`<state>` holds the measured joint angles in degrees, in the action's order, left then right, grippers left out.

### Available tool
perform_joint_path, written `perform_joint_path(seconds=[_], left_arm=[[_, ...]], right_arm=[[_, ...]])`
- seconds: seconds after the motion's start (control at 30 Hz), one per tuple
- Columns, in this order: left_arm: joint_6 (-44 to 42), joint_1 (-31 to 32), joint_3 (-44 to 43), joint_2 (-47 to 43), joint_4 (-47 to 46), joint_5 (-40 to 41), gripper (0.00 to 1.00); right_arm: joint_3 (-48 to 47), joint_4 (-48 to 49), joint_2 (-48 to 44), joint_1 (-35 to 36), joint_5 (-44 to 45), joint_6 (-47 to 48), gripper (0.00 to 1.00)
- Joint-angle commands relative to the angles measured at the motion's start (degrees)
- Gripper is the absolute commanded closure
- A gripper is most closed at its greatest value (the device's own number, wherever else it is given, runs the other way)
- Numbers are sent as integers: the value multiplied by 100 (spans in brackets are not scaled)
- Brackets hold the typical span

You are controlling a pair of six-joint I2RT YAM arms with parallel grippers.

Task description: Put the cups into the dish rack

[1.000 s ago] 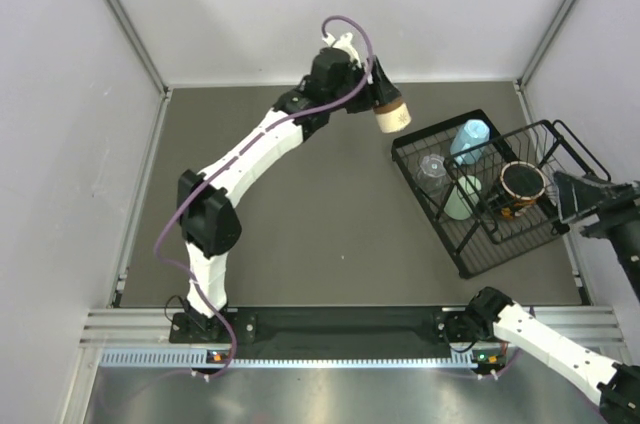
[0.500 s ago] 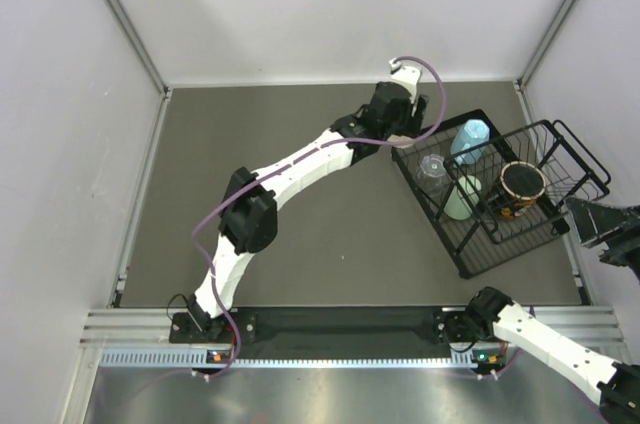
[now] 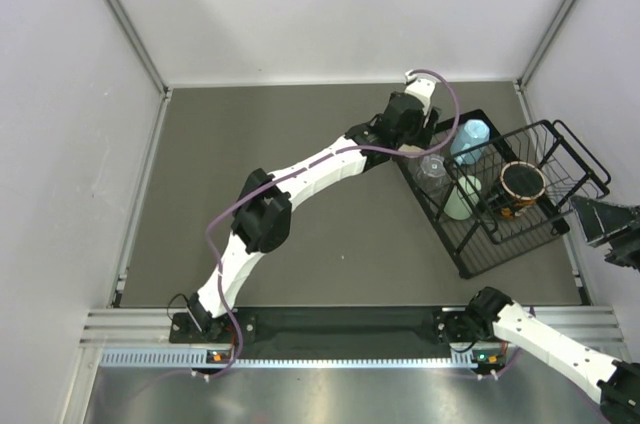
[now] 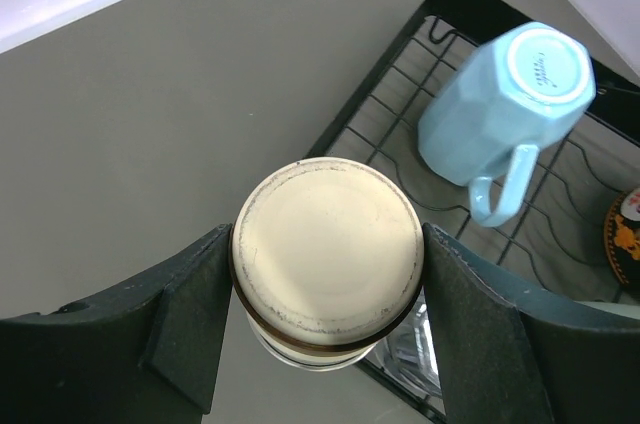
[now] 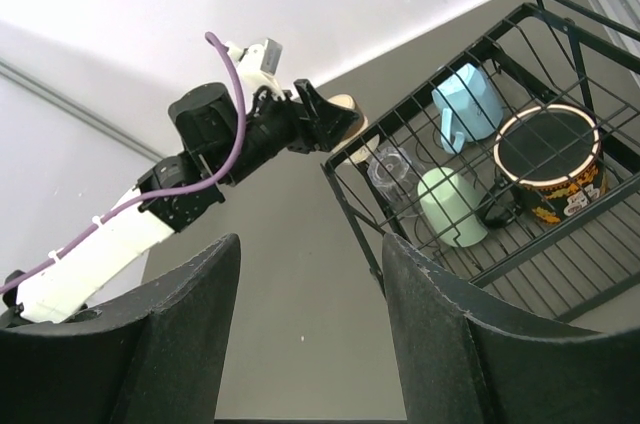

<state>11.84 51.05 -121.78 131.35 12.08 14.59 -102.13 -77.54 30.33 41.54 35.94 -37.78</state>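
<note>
Four cups (image 5: pixel 455 206) sat in the dish rack (image 4: pixel 385 64) beyond the jaws. The fifth, a cream-and-brown cup (image 4: pixel 327 244), was clamped base-up in the left gripper (image 4: pixel 327 274) and had swung over the rack's corner. The right gripper (image 5: pixel 310 344) gaped empty.

Five cups: blue mug (image 3: pixel 470 137), mint tumbler (image 3: pixel 462 198), dark mug (image 3: pixel 522 184), clear glass (image 3: pixel 432 173), cream-bottomed cup (image 4: pixel 327 249). One wire rack (image 4: pixel 400 47). Left arm (image 3: pixel 300 169), right arm (image 3: pixel 540 334): two.

Left gripper (image 4: pixel 327 244) over rack corner: rack side crowded, table side free
Directly under its held cream-and-brown cup (image 4: pixel 320 229) sit the dish rack (image 4: pixel 395 47) rim and the clear ribbed cup (image 4: pixel 405 372). The light blue mug (image 4: pixel 500 104) blocks the slot just beyond. Bare table (image 4: pixel 150 114) on the opposite side is open passage.
</note>
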Motion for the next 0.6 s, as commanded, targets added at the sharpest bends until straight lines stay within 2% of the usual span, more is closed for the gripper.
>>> perform_joint_path(seconds=[0.0, 0.57], left_arm=[[47, 134, 13, -162, -338, -149, 100], [372, 503, 242, -268, -206, -395, 100]], right_arm=[[-9, -271, 79, 65, 36, -98, 41], [263, -244, -88, 100, -131, -317, 43]])
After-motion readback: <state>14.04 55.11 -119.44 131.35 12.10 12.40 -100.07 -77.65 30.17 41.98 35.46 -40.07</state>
